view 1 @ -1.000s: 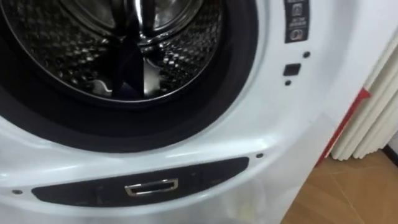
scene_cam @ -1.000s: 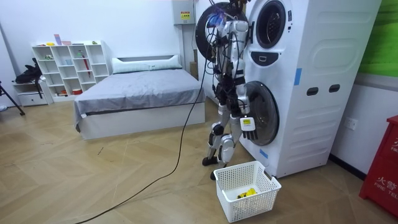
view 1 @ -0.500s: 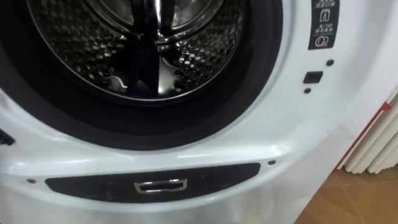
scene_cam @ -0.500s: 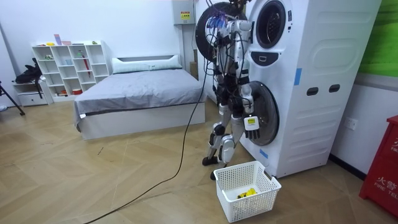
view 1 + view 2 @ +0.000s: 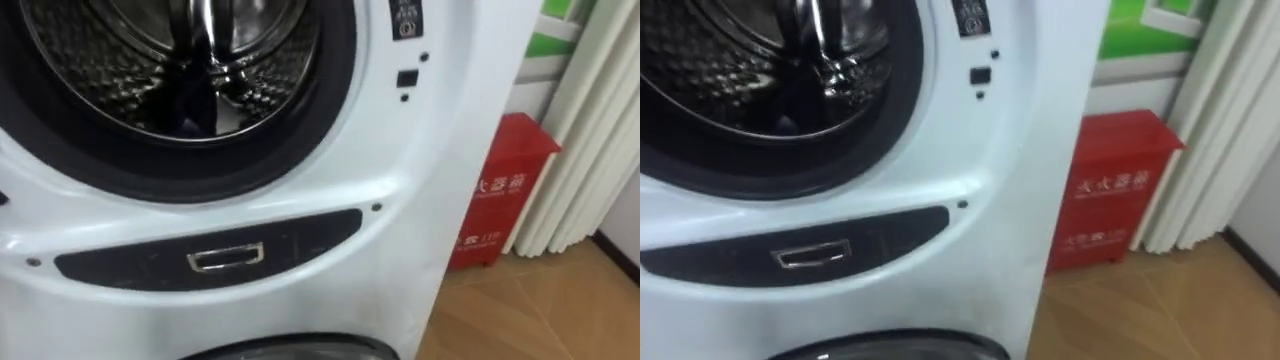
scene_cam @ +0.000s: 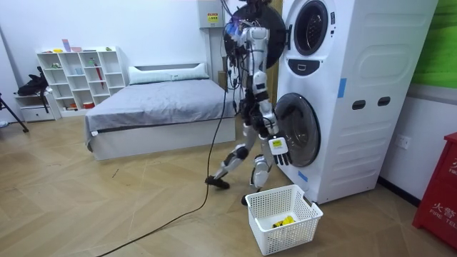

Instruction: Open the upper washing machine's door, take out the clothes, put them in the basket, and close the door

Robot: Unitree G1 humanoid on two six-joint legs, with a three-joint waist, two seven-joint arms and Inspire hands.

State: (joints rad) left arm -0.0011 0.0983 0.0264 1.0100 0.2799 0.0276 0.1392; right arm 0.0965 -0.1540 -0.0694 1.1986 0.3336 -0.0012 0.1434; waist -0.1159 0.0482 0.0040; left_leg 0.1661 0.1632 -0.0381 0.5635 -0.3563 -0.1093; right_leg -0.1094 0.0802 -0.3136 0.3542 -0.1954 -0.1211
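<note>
Washing machine (drum open) beside basket

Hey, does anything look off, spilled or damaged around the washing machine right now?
Nothing stands out. The washing machine front looks intact, with its upper drum open and its lower door shut. The white basket sits upright on the floor, and nothing is spilled around it.
</note>
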